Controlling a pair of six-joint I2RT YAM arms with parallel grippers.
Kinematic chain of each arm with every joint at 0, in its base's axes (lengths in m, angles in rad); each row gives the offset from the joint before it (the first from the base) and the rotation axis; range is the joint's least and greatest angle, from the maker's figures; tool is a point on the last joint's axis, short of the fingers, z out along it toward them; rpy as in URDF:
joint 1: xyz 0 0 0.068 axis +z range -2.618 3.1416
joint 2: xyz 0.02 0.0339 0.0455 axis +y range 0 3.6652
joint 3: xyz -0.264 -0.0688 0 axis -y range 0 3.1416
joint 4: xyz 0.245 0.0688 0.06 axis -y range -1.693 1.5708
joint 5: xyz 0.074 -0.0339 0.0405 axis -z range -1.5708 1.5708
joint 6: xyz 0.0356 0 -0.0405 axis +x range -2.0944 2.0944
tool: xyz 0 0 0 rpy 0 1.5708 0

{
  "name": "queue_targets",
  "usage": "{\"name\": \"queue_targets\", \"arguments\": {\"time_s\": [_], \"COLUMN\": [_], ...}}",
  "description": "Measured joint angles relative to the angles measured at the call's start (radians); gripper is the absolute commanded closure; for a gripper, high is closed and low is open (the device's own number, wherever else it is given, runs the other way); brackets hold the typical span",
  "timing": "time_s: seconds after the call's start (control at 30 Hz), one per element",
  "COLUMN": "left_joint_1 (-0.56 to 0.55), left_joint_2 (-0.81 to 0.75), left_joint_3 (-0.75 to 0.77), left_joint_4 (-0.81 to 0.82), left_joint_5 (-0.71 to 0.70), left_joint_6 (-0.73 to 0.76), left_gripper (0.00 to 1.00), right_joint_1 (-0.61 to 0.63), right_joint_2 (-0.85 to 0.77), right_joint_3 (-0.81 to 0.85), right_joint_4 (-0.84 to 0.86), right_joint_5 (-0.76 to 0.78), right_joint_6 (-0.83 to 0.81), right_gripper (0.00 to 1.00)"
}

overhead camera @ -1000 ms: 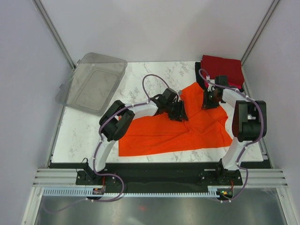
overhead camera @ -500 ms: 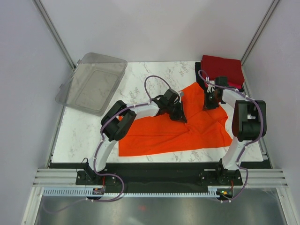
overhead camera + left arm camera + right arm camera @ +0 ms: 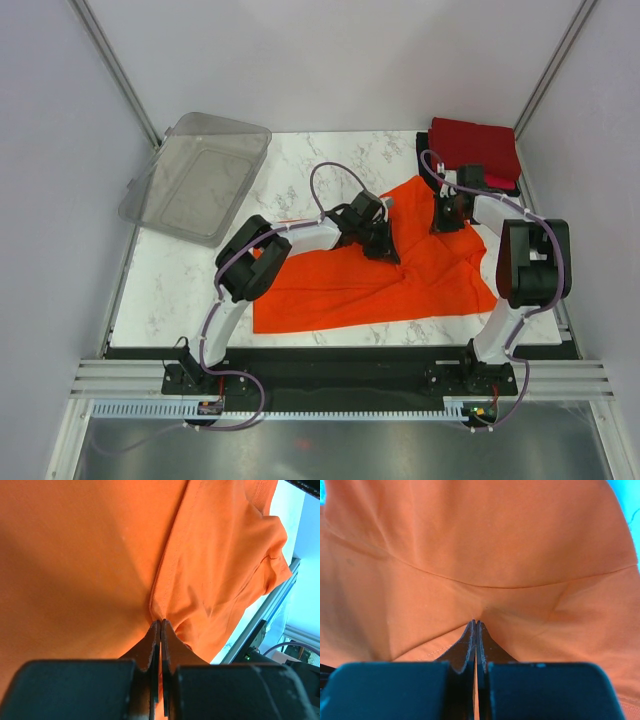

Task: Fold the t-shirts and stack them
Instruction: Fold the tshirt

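Observation:
A bright orange t-shirt point(image 3: 340, 285) lies spread and rumpled across the middle of the marble table. My left gripper point(image 3: 384, 245) is shut on a pinch of its cloth point(image 3: 161, 611) near a seam, at the shirt's centre. My right gripper point(image 3: 443, 218) is shut on the orange cloth point(image 3: 480, 611) near the shirt's upper right edge. Folded t-shirts sit stacked at the far right corner: a dark red one point(image 3: 475, 150) on top, a pinkish-red edge point(image 3: 505, 184) and a black edge point(image 3: 424, 160) beneath it.
A clear plastic bin point(image 3: 198, 176) rests tilted over the table's far left corner. Bare marble point(image 3: 170, 285) shows left of the shirt. A metal frame rail point(image 3: 265, 611) runs along the table's near edge.
Both grippers have gone from open to shut on the orange cloth. The left gripper shifted slightly toward the table's near edge; the arms otherwise stayed in place.

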Motion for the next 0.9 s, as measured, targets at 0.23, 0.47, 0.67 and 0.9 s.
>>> {"name": "queue_targets", "arguments": {"time_s": [0.23,0.47,0.67,0.9], "left_joint_1": [-0.005,-0.006,-0.009,-0.011], "left_joint_2": [-0.035,-0.085,-0.086,-0.086], "left_joint_3": [-0.014,-0.022,-0.023,-0.023], "left_joint_4": [-0.006,-0.008,-0.036,-0.069], "left_joint_5": [-0.026,-0.081,-0.125,-0.162], "left_joint_6": [0.001,0.017,0.034,0.059], "left_gripper": [0.98,0.98,0.98,0.91], "right_joint_1": [0.010,0.009,0.009,0.012], "right_joint_2": [-0.046,-0.056,-0.056,-0.056], "right_joint_3": [-0.044,-0.055,-0.069,-0.069], "right_joint_4": [0.063,0.104,0.122,0.128], "right_joint_5": [-0.006,-0.008,-0.007,-0.008], "right_joint_6": [-0.001,-0.002,-0.002,0.000], "right_gripper": [1.00,1.00,1.00,0.87]}}
